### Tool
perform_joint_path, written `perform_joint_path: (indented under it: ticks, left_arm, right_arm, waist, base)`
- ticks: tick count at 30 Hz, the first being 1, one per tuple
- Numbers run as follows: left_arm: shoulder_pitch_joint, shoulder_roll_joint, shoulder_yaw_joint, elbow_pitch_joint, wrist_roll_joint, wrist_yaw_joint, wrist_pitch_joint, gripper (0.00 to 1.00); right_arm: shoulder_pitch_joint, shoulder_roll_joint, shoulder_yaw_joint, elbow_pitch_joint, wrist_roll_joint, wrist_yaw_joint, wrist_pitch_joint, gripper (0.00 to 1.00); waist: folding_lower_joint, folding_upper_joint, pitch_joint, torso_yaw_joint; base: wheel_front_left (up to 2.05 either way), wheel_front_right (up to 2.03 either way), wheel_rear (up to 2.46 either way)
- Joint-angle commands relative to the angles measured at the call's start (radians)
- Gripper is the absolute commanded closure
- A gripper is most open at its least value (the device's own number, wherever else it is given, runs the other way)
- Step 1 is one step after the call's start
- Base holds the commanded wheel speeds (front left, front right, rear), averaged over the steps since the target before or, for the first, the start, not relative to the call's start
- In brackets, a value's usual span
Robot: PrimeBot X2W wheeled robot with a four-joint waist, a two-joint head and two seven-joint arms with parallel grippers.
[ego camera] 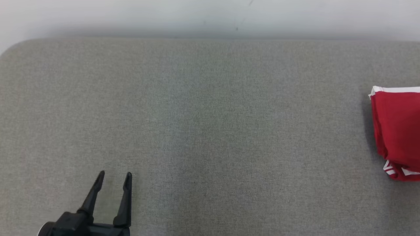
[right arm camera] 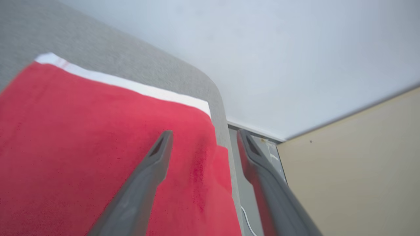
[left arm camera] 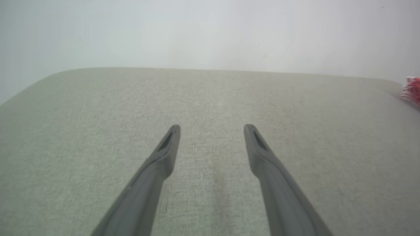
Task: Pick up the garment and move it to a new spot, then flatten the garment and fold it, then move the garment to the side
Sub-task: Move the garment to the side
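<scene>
Folded red fabric garment with a white band along its far edge (ego camera: 397, 127) lies flat on the grey fabric-covered table with rounded corners (ego camera: 210, 131), at the table's far right, about mid-depth. The head view's right border cuts it off. White print shows at its near corner. Rest of the table top is plain grey cloth. A pale wall (ego camera: 210, 16) runs behind the far edge.

Left end effector (ego camera: 115, 173) is at the lower left of the head view, well apart from the garment. Its 2 dark fingers are apart with nothing between them. In the left wrist view the left end effector (left arm camera: 212, 127) points across bare table fabric toward the wall, and a sliver of the garment (left arm camera: 412, 88) shows at the far right border. Cannot tell whether the fingertips touch the table.

Right wrist view: right end effector (right arm camera: 206, 132) is just above the garment (right arm camera: 82, 147), 2 fingers spread apart and clamped on nothing. 1 finger lies over the red cloth. The other lies over the table's side edge and the gap beyond it, with a red tint on its inner face. Cannot tell whether either finger touches the cloth. The garment reaches that edge beside the table's rounded corner (right arm camera: 197, 75). Past the edge are a beige flat panel (right arm camera: 354, 164) and a thin white cable (right arm camera: 246, 219).
</scene>
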Motion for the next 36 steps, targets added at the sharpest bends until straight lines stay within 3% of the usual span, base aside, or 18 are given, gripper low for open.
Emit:
perform_joint_path:
  ticks: [1,6,7,9,16,22,29,36]
  left_arm:
    - [0.013,-0.023,0.027,-0.027,-0.014,0.001,-0.004,0.0]
    - [0.062,-0.051,0.072,-0.061,-0.02,0.0,-0.004,0.0]
    - [0.084,-0.066,0.092,-0.076,-0.013,0.001,-0.004,0.0]
    - [0.111,-0.079,0.106,-0.086,-0.013,-0.002,-0.004,0.0]
    - [0.163,-0.111,0.16,-0.054,0.001,0.013,-0.004,0.0]
    - [0.18,-0.122,0.175,0.004,0.011,0.004,-0.004,0.0]
    - [0.208,-0.119,0.156,0.054,0.027,-0.009,-0.004,0.0]
    - [0.241,-0.118,0.18,0.08,0.025,-0.016,-0.004,0.0]
  right_arm:
    - [0.0,0.029,0.016,-0.006,0.028,0.0,-0.06,0.0]
    - [0.056,0.109,0.031,-0.053,0.106,0.0,-0.176,0.0]
    - [0.1,0.172,0.048,-0.099,0.167,0.0,-0.21,0.0]
    - [0.164,0.224,0.083,-0.154,0.213,0.0,-0.231,0.0]
    - [0.395,0.357,0.108,-0.383,0.376,0.0,-0.248,0.0]
    - [0.55,0.468,0.074,-0.484,0.425,0.0,-0.255,0.0]
    - [0.645,0.517,0.071,-0.485,0.429,0.0,-0.266,0.0]
    - [0.666,0.525,0.067,-0.472,0.399,0.0,-0.259,0.0]
  waist:
    - [0.0,-0.0001,-0.059,0.005]
    - [0.0,-0.0001,-0.145,0.011]
    - [0.0,-0.0001,-0.185,0.009]
    - [0.0,-0.0001,-0.228,0.009]
    - [0.0,-0.0001,-0.306,0.002]
    - [0.0,-0.0001,-0.341,-0.014]
    - [0.0,-0.0001,-0.367,-0.049]
    - [0.0,-0.0001,-0.375,-0.069]
  base:
    - [0.0,0.0,0.0]
    - [0.0,0.0,0.0]
    - [0.0,0.0,0.0]
    - [0.0,0.0,0.0]
    - [0.0,0.0,0.0]
    - [0.0,0.0,0.0]
    - [0.0,0.0,0.0]
    - [0.0,0.0,0.0]
